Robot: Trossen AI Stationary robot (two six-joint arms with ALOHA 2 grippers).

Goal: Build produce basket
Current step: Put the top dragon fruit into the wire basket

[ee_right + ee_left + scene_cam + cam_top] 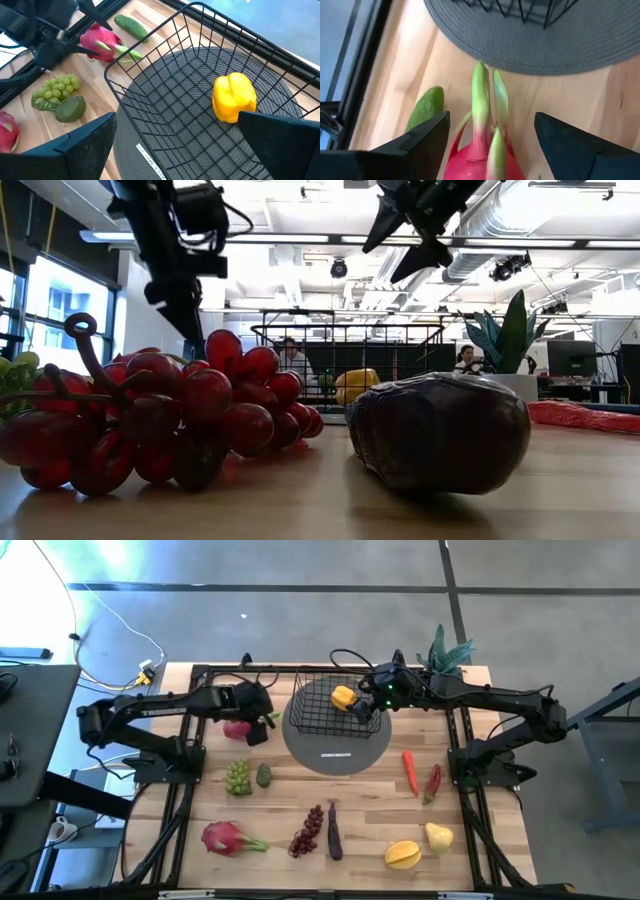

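Hovering right gripper: above the right side of the basket, fingers spread wide, nothing between them; its wrist view looks down into the basket.
Left gripper: at the far-left part of the table, fingers parted wide on either side of a pink dragon fruit; contact with the fruit cannot be told.
Basket: black wire mesh, upright on the round grey mat, far-centre of table.
In basket: 1 yellow pepper, lying near the middle of the mesh floor, just beside the right gripper.
Dragon fruit at left gripper: on the wood just left of the mat, green tips pointing toward the mat edge.
Cucumber: just beside that dragon fruit, on the wood.
Green grapes: left-centre, with a small dark green fruit touching or just beside them.
Second dragon fruit: near-left of table.
Red grapes: near-centre, eggplant just to their right.
Orange carrot and red chili: right-centre, lying side by side.
Yellow fruits: 2, near-right; the other is pear-shaped.
Potted plant: far-right corner.
Room behind: 2 people seated well beyond the table in the low view.
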